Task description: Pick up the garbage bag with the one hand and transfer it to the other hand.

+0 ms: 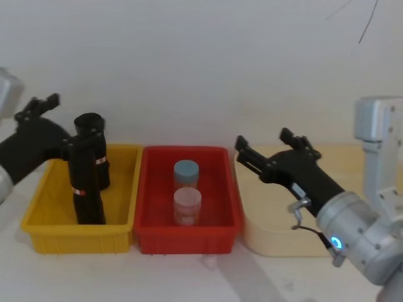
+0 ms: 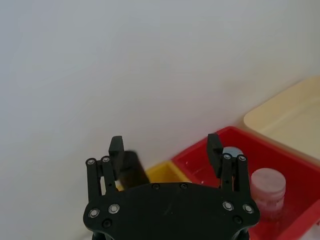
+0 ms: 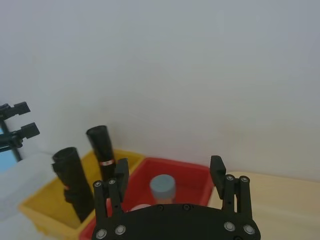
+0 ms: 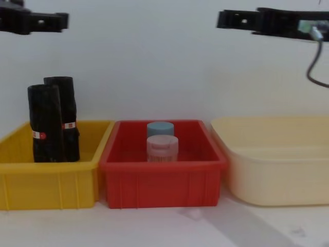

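The garbage bag (image 1: 87, 170) is being kept upright in the yellow bin (image 1: 38, 220) beside another black roll (image 1: 102, 175). The one hand (image 2: 165, 145) and the other hand (image 1: 263, 139) are being held wide open.

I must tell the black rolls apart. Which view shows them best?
Chest view: front roll and back roll stand side-on, label bands plain. Head view overlaps them; right wrist view shows both, farther off; left wrist view, one dark end.

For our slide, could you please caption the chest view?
Left gripper and right gripper hover high; two black rolls stand in the yellow bin.
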Controlling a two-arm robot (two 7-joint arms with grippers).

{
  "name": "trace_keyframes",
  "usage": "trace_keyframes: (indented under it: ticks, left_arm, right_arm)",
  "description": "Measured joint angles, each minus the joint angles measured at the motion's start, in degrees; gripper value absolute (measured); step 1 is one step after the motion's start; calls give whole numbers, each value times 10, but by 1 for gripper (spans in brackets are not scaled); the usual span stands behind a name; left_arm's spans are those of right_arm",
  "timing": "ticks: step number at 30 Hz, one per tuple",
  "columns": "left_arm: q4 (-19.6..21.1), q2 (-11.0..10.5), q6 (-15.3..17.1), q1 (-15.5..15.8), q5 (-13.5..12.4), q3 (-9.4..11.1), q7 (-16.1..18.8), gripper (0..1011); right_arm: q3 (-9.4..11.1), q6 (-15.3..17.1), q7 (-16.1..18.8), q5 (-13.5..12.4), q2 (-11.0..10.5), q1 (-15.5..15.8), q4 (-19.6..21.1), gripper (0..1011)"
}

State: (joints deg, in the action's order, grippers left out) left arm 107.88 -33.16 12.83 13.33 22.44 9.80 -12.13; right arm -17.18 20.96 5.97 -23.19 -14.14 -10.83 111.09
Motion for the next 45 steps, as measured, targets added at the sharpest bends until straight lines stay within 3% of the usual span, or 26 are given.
trace_keyframes:
  ticks: [6, 11, 18, 30, 45]
  left_arm:
    - [1, -6, 11, -30, 38, -41, -13, 1001]
    - [-12, -2, 12, -41, 64, -58, -24, 1002]
    - [-45, 10, 7, -41, 96, -64, -44, 1002]
    - [-119, 25, -1, -13, 119, -40, -75, 1001]
    - [-201, 30, -9, 44, 110, 6, -107, 1001]
  right_arm:
    - [-21, 27, 1, 2, 10, -24, -14, 999]
    - [-33, 42, 3, 7, 14, -36, -25, 999]
    - [-45, 58, 5, 14, 19, -49, -39, 999]
    - [-56, 79, 11, 20, 26, -60, -58, 999]
    - [-61, 91, 21, 23, 36, -71, -81, 999]
